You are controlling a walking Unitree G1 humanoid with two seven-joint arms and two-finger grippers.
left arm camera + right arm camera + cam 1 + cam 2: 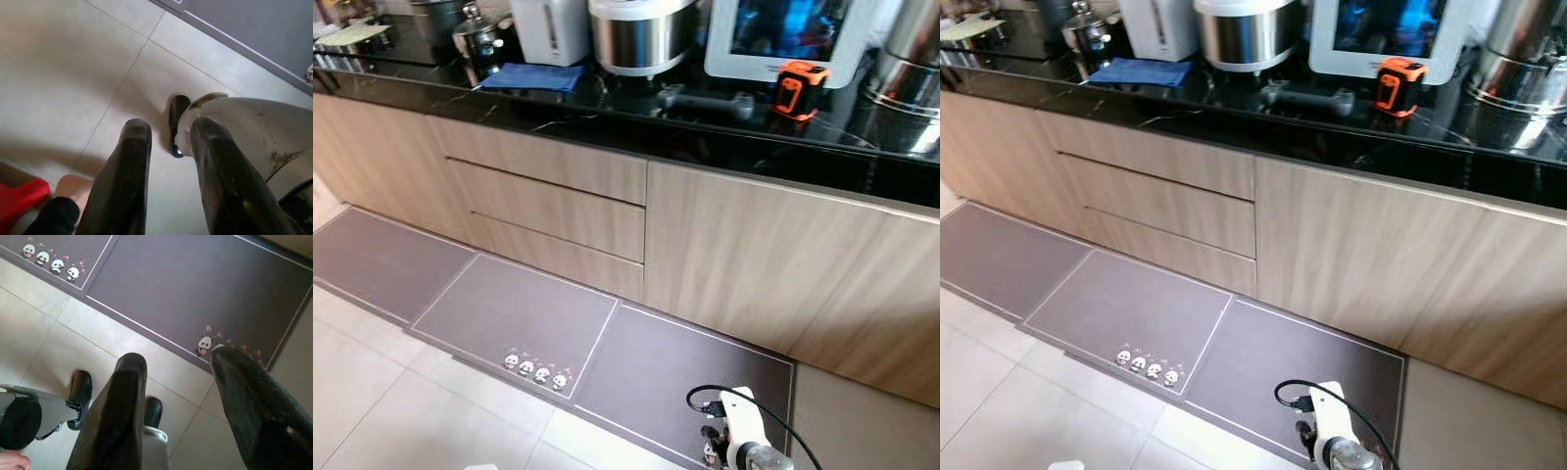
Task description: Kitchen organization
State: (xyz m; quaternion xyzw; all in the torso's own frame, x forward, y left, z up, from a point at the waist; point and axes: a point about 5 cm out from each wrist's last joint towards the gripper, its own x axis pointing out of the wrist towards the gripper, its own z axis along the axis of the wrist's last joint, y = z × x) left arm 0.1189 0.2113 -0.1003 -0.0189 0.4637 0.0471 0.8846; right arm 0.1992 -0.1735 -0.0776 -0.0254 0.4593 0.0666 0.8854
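Note:
A black countertop [636, 127] runs across the top of the head views. On it lie a folded blue cloth [530, 76] and an orange and black device [800, 88]. Alongside them stand a steel rice cooker [641, 34], a white appliance [551, 29] and a white appliance with a dark screen [788, 34]. My left gripper [171, 125] hangs open over pale floor tiles beside my own leg [244, 127], holding nothing. My right gripper [176, 357] hangs open above the edge of a grey mat [195, 293], also holding nothing. My right wrist [744, 446] shows low in the head view.
Wood drawers [548, 206] and cabinet doors [754, 264] sit below the counter. Grey panda mats [519, 313] line the floor along them. A steel kettle [478, 37] stands at the far left, a large steel pot [906, 93] at the right. A person's bare foot [73, 188] and a red object [19, 198] lie near my left side.

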